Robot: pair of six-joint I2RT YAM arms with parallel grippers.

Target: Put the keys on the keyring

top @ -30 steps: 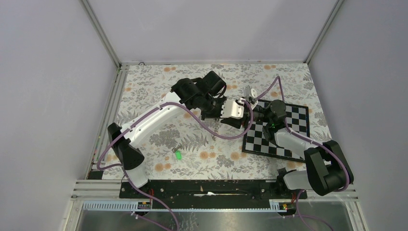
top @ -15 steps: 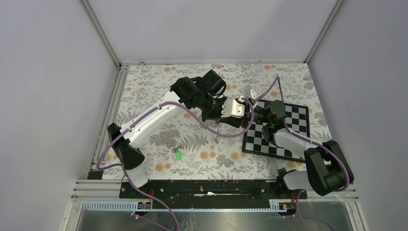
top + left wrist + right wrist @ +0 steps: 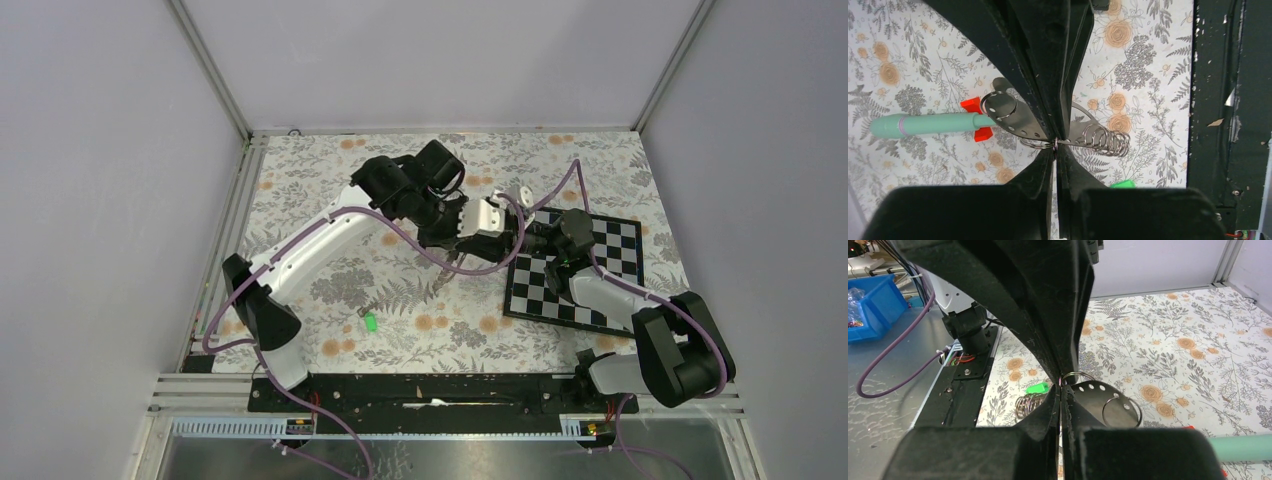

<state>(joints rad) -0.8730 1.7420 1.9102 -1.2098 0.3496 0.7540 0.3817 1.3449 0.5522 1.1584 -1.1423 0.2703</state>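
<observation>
The keyring (image 3: 1015, 120) is a grey-brown strap with punched holes, metal rings and a coiled spring (image 3: 1105, 140), held up above the floral table. My left gripper (image 3: 1055, 145) is shut on a small metal ring at the strap's edge. My right gripper (image 3: 1062, 386) meets it head-on and is shut on the same spot of the keyring (image 3: 1095, 397). In the top view part of the keyring (image 3: 446, 272) hangs below the two grippers. A key with a green head (image 3: 369, 322) lies on the table toward the near edge, apart from both grippers.
A checkerboard (image 3: 580, 275) lies at the right under the right arm. A teal stick (image 3: 928, 125) with a red base (image 3: 975, 120) lies on the table below the keyring. The black base rail (image 3: 430, 390) runs along the near edge.
My right gripper has closed onto the keyring's ring. Both grippers have shifted slightly left and back, and a hanging part of the keyring now shows beneath them.
</observation>
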